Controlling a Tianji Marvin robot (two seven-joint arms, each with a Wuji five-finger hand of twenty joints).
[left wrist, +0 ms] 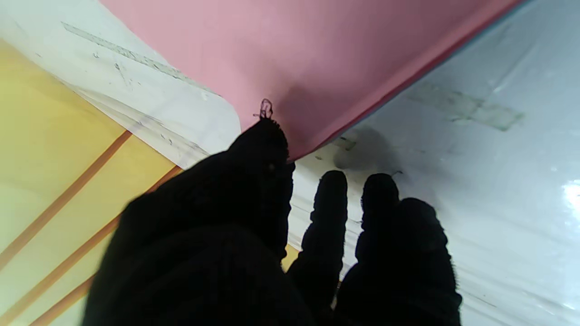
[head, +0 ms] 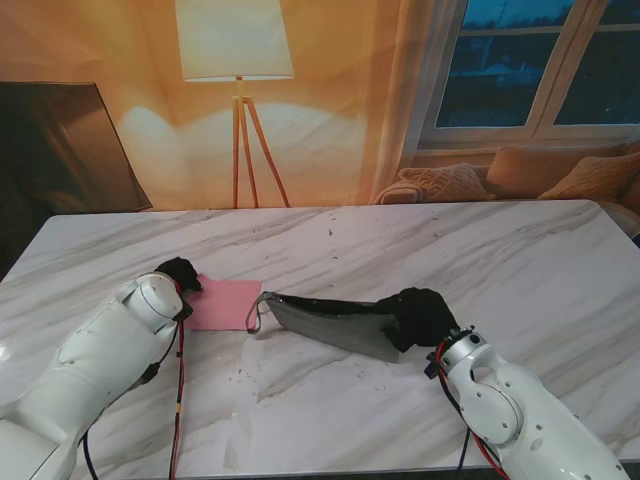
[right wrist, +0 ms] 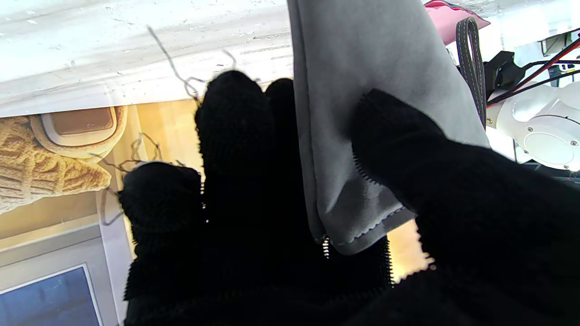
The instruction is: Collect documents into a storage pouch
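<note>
White marble table (head: 420, 250) w/ grey veins, glossy, runs wide under both my arms; behind it a warm-lit wall, a floor lamp (head: 237, 60) w/ pale shade on wooden tripod legs, and knit cushions (head: 440, 182) by the window.

Grey pouch (head: 330, 322), soft matte fabric, flat and roughly wedge-shaped, sits mid-table, lifted at my right end and sagging twd the left. Stitched seam along its edge and zipper teeth at the corner show in the right wrist view. A dark strap loop (head: 257, 312) hangs off its left end, near the pink sheet. Can't tell if anything is inside it.

Pink document (head: 224, 304), thin flat rectangle, smooth paper, lies on the marble just left of the pouch, outside it.

My right hand (head: 422, 315), in a black knit glove, is clamped on the pouch's right corner: thumb on one face, fingers (right wrist: 235, 136) on the other.

My left hand (head: 181, 273), same black glove, rests at the doc's left edge; one fingertip (left wrist: 265, 136) touches the pink corner, other fingers spread apart on the table, holding nothing.
</note>
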